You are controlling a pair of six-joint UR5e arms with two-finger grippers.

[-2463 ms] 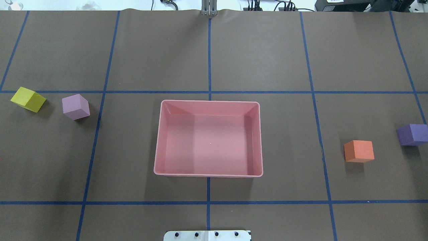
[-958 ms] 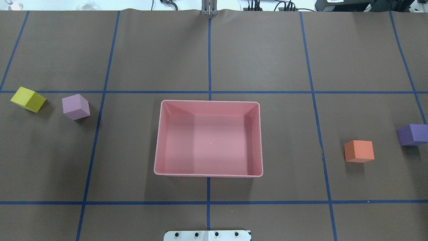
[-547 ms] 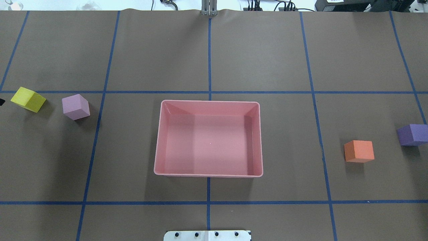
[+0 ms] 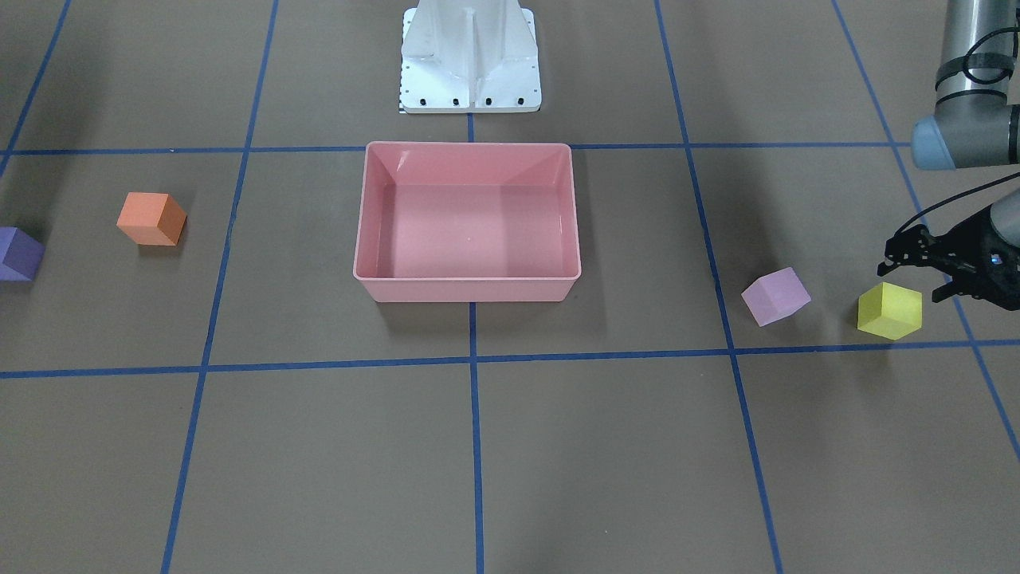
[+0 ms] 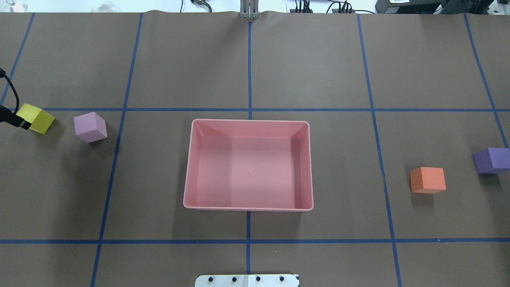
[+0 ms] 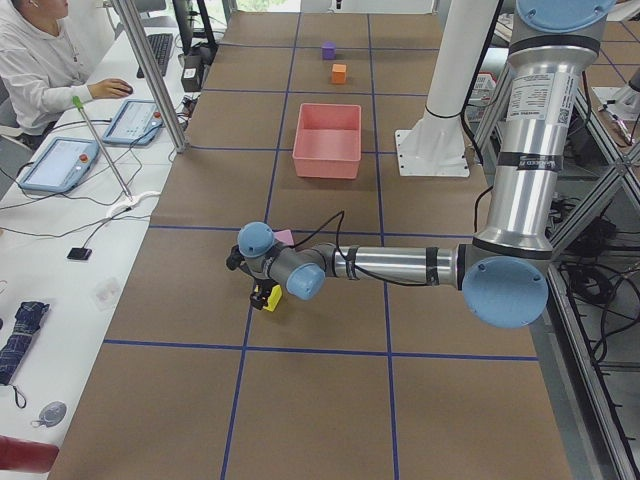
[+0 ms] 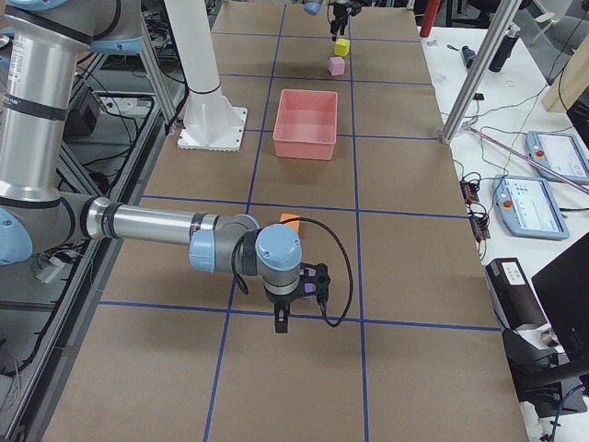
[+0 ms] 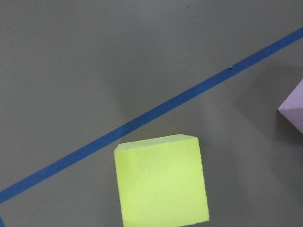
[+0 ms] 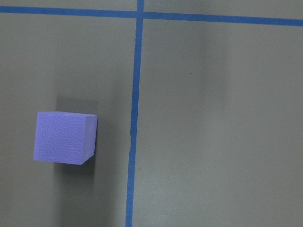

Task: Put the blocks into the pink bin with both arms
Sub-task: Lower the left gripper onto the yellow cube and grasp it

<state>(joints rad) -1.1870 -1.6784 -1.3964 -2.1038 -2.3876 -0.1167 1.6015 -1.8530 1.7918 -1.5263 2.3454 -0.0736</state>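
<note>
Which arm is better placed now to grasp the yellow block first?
The left: the left gripper hangs open close by the yellow block; the right gripper is at the other end, near the purple block.

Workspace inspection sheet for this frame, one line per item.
surface: brown paper table with a blue tape grid.
job's things: pink bin empty; yellow block, lilac block, orange block and purple block all on the table.
clutter: nothing seen.
grippers: left gripper open over the yellow block; right gripper above the table, open.
cables: right wrist cable looped; left wrist cable arched.
surroundings: operator at a side desk; white pedestal.
</note>
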